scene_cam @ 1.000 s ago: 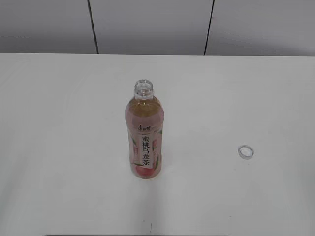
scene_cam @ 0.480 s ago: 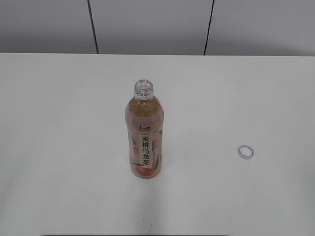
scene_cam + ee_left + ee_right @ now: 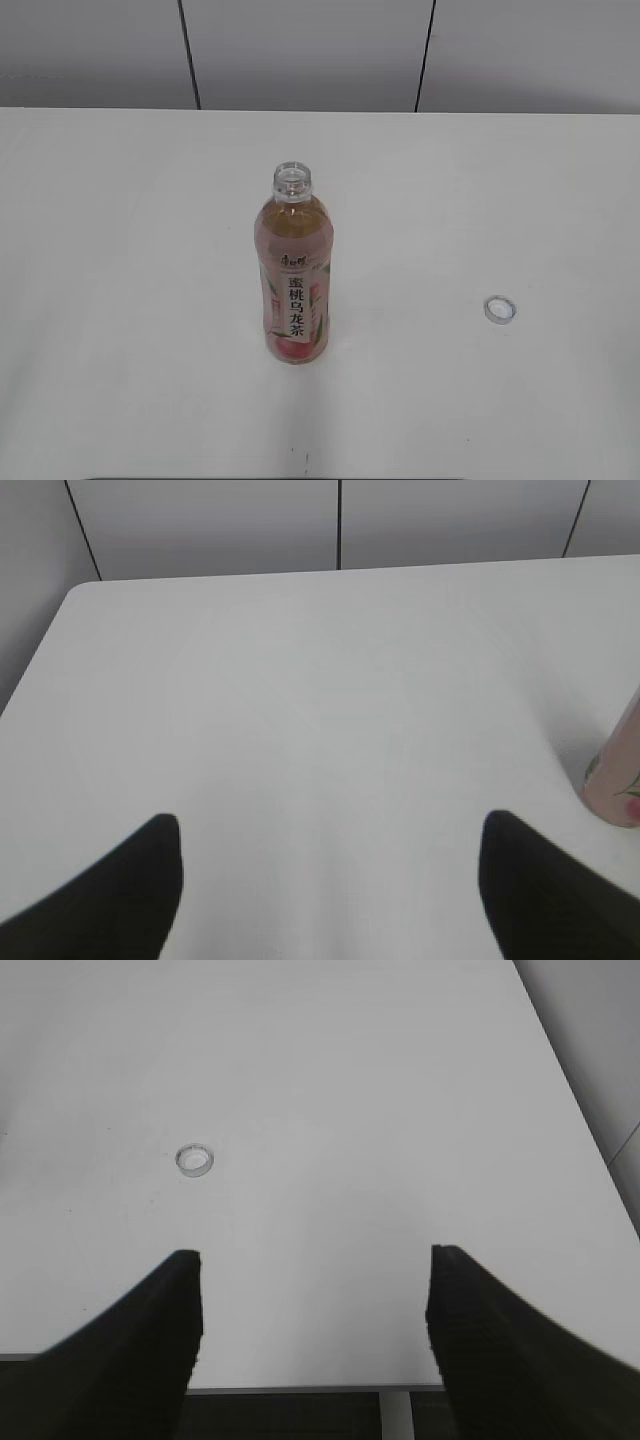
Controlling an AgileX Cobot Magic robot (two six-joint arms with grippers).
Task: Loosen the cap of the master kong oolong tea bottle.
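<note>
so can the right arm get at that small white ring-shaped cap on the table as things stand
Probably yes. The small white round plastic cap lies alone on the bare white table, ahead and left of the open right tool, with nothing between them.

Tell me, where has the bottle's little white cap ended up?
The cap lies on the white table, off the bottle, well to its right in the exterior view; the right wrist view shows it ahead, left of the right gripper.

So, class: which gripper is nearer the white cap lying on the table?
Right. The cap lies just ahead of the open right gripper, slightly left of it. The left gripper sees only the bottle, no cap.
</note>
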